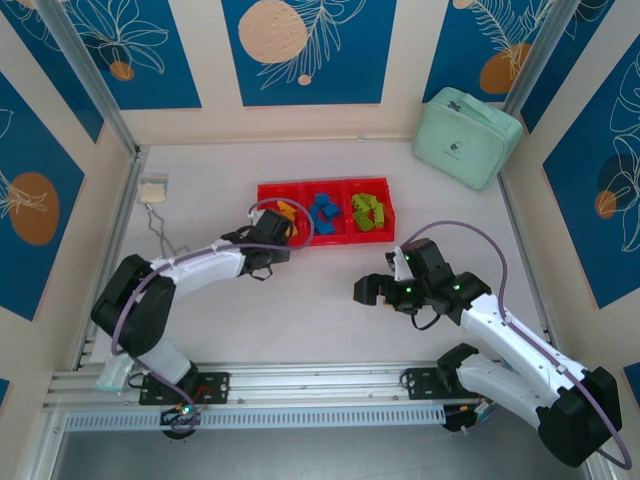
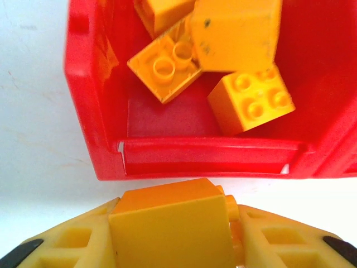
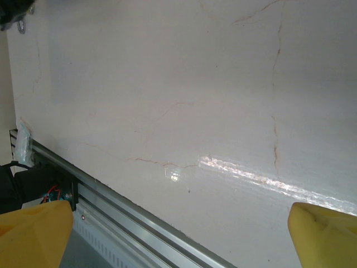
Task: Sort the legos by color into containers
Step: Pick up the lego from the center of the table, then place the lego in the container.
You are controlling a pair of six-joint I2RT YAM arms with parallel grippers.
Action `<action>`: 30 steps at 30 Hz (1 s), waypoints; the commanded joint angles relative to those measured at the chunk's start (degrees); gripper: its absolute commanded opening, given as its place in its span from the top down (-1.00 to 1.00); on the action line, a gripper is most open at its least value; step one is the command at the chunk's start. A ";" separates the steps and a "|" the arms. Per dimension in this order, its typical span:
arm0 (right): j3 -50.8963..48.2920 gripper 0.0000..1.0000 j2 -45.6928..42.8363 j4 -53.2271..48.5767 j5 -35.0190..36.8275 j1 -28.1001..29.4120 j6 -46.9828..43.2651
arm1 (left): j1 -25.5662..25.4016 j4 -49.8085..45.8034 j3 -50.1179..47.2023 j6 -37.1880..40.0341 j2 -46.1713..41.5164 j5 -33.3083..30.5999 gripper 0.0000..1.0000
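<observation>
A red tray [image 1: 325,184] with three joined containers lies at the table's middle back. Its left one holds yellow-orange legos [image 1: 287,211], the middle one blue legos [image 1: 323,212], the right one light green legos [image 1: 368,212]. My left gripper [image 1: 280,240] hovers at the near edge of the left container, shut on a yellow-orange lego [image 2: 173,229] squeezed between its yellow fingers [image 2: 61,245]. Beyond the red wall [image 2: 212,156], several yellow-orange legos [image 2: 251,100] lie jumbled. My right gripper [image 1: 365,290] hangs open over bare table, its fingertips [image 3: 33,231] wide apart with nothing between them.
A mint-green zippered case [image 1: 467,137] sits at the back right. A small pale object with a cord [image 1: 153,190] lies at the back left. An aluminium rail [image 3: 139,223] runs along the table's near edge. Panel walls enclose the table.
</observation>
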 commanded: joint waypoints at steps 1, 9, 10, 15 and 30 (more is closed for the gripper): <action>1.62 -0.98 -0.84 -1.39 0.31 0.52 0.38 | -0.05 -2.16 1.26 2.07 -4.15 -1.77 0.14; 2.48 -0.98 -1.52 -2.58 0.72 1.36 0.43 | 3.96 -10.35 15.82 13.06 2.56 -0.97 0.21; 2.43 -0.98 -1.99 -3.06 1.06 1.57 0.38 | 4.67 -10.72 17.83 13.85 3.79 -0.35 0.23; 1.97 -0.98 -4.55 -4.68 2.45 1.48 0.57 | 6.59 -11.47 25.91 15.86 9.72 1.11 0.23; 3.07 -0.98 -8.46 -10.31 4.30 1.09 -0.21 | 9.26 -13.28 39.15 15.04 24.96 3.46 -0.14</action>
